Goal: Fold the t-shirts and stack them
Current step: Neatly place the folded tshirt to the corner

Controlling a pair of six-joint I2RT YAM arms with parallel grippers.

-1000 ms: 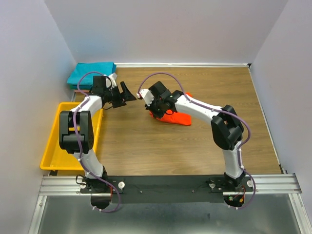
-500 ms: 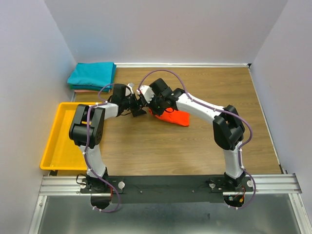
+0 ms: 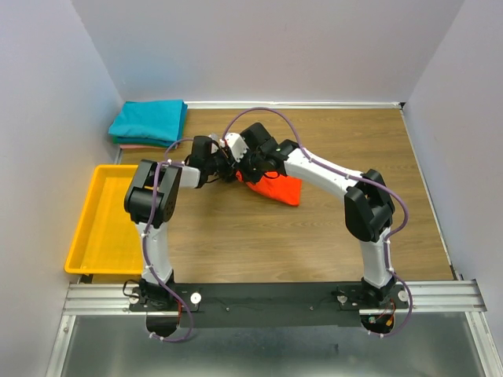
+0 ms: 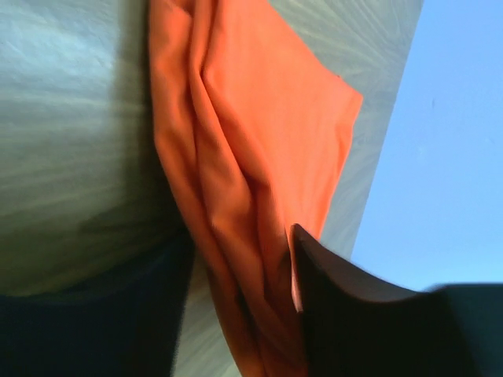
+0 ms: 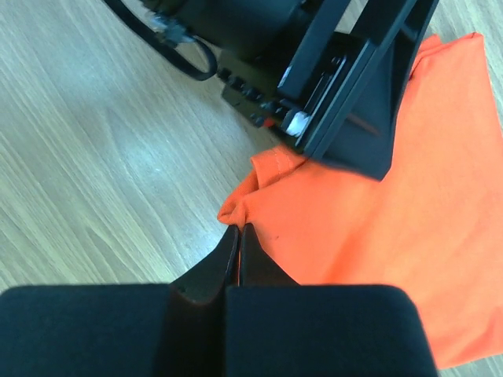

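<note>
The orange shirt [image 3: 281, 191] lies bunched near the middle of the table [image 3: 354, 141], towards the back, with both arms reaching in to its left end. The right gripper [image 5: 238, 232] is closed. Its fingertips meet at a corner of the shirt, where the cloth puckers into a small point, so it seems to have that corner pinched. The rest of the shirt spreads flat on the wood to the right of that point in the right wrist view.

The left gripper [image 4: 240, 259] comes in from the other side and sits just beside the right one. Its fingers stand apart on either side of a long fold of the orange cloth. One finger [image 4: 338, 314] touches the fold, while a strip of wood shows between the cloth and the other finger, so the jaws are not clamped on it.

The teal shirt [image 3: 149, 119] lies folded in the far left corner, well apart from the orange one. The yellow tray [image 3: 82, 243] sits at the left edge, near the left arm's base.
</note>
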